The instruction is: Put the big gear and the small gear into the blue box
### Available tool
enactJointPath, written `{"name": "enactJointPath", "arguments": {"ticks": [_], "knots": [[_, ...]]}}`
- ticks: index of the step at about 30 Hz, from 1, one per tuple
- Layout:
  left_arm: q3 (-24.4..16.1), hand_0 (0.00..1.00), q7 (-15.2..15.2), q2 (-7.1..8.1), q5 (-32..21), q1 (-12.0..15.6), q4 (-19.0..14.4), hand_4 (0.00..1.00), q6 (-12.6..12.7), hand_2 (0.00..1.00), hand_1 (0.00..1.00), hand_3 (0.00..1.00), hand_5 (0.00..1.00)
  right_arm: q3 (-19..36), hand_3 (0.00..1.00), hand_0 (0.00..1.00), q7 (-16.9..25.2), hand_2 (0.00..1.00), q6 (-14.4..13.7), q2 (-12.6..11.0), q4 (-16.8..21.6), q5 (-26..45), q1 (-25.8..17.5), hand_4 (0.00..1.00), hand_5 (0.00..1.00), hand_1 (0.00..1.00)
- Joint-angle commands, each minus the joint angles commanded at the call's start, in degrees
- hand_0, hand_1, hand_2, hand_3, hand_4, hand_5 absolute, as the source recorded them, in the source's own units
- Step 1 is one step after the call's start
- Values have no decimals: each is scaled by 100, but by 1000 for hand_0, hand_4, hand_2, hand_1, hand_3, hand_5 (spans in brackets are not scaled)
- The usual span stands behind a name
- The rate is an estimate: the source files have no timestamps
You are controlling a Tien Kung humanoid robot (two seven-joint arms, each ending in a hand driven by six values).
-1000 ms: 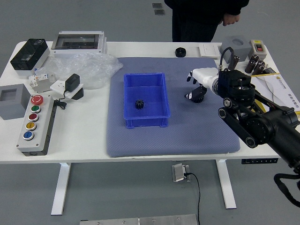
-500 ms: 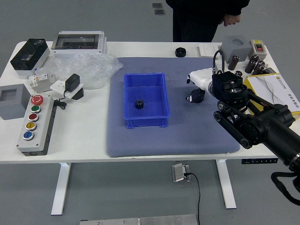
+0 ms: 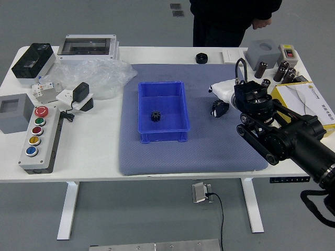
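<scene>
Left of the robot's white-and-black right hand, a small black toothed gear sits inside the blue plastic box. The big gear, which I can't identify, seems left to do; the hand's opening and hold I can't tell.

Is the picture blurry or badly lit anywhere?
Head view: lighting fairly even, blue box reasonably crisp; pale glints on the crumpled clear plastic; the small black gear loses surface detail; the dark shape below the right hand is too dark to make out.
</scene>
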Motion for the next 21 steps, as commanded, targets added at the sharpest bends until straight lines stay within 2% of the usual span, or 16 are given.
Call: {"name": "enactJointPath", "arguments": {"ticks": [21], "knots": [[25, 829, -7, -24, 4, -19, 0, 666, -6, 780, 791, 759, 358, 67, 858, 740, 222, 806, -464, 121, -724, 0, 93, 716, 303, 710]]}}
